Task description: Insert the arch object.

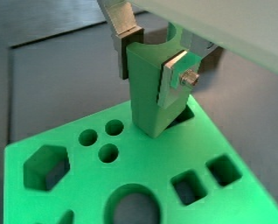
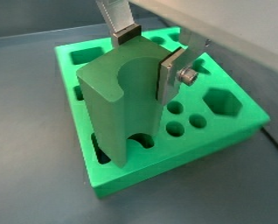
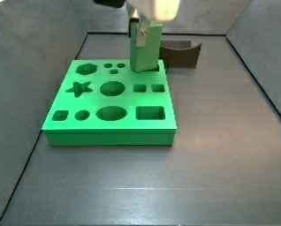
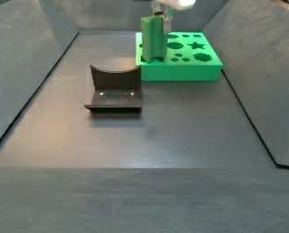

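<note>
Gripper (image 1: 153, 58) clamped on green arch object (image 1: 148, 98), held upright, lower end touching green board (image 3: 108, 133) at far edge hole; seating depth unclear. Fixture (image 3: 185, 55) just beside board on tabletop (image 3: 167, 185).

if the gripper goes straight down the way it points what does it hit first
The gripper, shut on the arch object, points down at the board. The arch object's lower end already looks to be at a board slot, so the board comes first; how deep it sits is unclear.
</note>
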